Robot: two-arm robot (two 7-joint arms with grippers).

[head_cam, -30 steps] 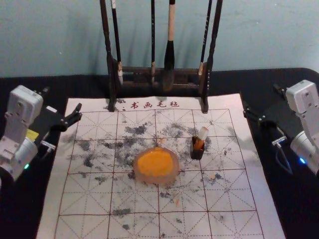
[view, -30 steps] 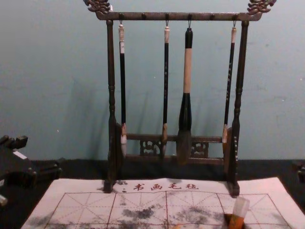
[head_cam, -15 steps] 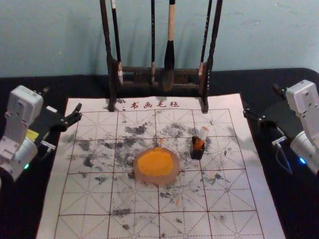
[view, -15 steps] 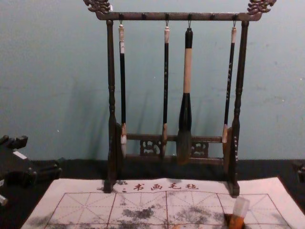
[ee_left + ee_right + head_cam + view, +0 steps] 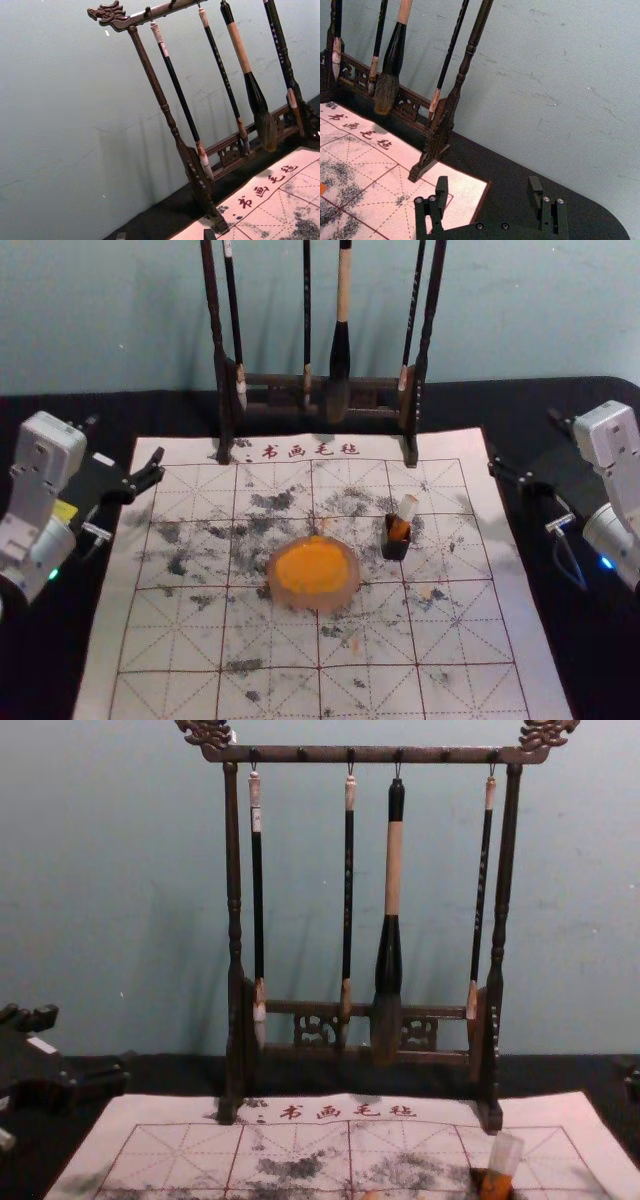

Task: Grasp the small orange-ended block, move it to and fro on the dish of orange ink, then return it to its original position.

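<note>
In the head view, the orange-ended block (image 5: 405,514) stands tilted in a small black holder (image 5: 395,545), its clear end up and orange part low. The dish of orange ink (image 5: 313,570) lies left of it on the gridded mat. My left gripper (image 5: 127,440) is parked open beyond the mat's left edge; its tips show in the left wrist view, left gripper (image 5: 165,235). My right gripper (image 5: 524,438) is parked by the right edge, and in the right wrist view the right gripper (image 5: 488,186) is open and empty. The chest view shows the block (image 5: 501,1166) near its bottom edge.
A dark wooden rack (image 5: 270,382) with several hanging brushes stands across the back of the mat (image 5: 160,640). The thick brush (image 5: 388,960) hangs right of the rack's middle. Black cloth (image 5: 560,620) borders the mat, with a wall behind.
</note>
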